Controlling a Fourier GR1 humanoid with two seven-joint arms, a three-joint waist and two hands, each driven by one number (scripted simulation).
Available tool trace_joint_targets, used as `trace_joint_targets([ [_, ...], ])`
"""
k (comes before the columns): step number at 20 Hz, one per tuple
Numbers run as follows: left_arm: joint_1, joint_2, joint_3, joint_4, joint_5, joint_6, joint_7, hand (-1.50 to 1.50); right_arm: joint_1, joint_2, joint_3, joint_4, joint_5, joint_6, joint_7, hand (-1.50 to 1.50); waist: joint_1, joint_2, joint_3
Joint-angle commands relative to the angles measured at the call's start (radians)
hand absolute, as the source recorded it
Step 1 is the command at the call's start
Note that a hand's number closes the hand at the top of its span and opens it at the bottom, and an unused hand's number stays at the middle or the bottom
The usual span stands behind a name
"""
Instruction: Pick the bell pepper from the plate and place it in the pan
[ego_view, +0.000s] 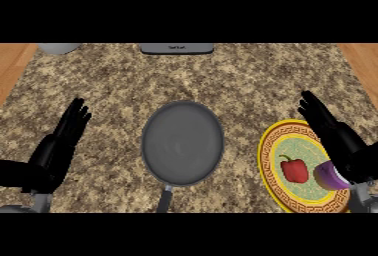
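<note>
1. The bell pepper (294, 170) lies on the plate (275, 145), a purple thing (330, 177) at its 3 o'clock.
2. The pan (182, 142) sits at the plate's 9 o'clock on the worktop (221, 80).
3. The right hand (332, 135) hovers over the plate with fingers straight, holding nothing.
4. The left hand (59, 145) rests open at the pan's 9 o'clock.
</note>
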Motion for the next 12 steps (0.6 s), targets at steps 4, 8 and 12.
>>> trace_joint_targets([
  [4, -0.017, 0.125, 0.079, 0.151, -0.069, 0.059, 0.129, 0.00, -0.049, 0.027, 0.011, -0.128, -0.127, 0.210, -0.197, -1.50, 0.015, 0.010, 0.012],
  [8, 0.046, 0.130, 0.076, 0.200, -0.083, 0.089, 0.146, 0.00, -0.088, -0.199, -0.137, -0.130, 0.184, 0.096, -0.230, 1.50, -0.052, -0.012, -0.018],
  [12, 0.011, 0.152, 0.101, 0.234, -0.080, 0.113, 0.228, 0.00, 0.078, 0.168, -0.254, -0.019, -0.140, -0.015, -0.450, 1.50, -0.036, 0.013, 0.016],
])
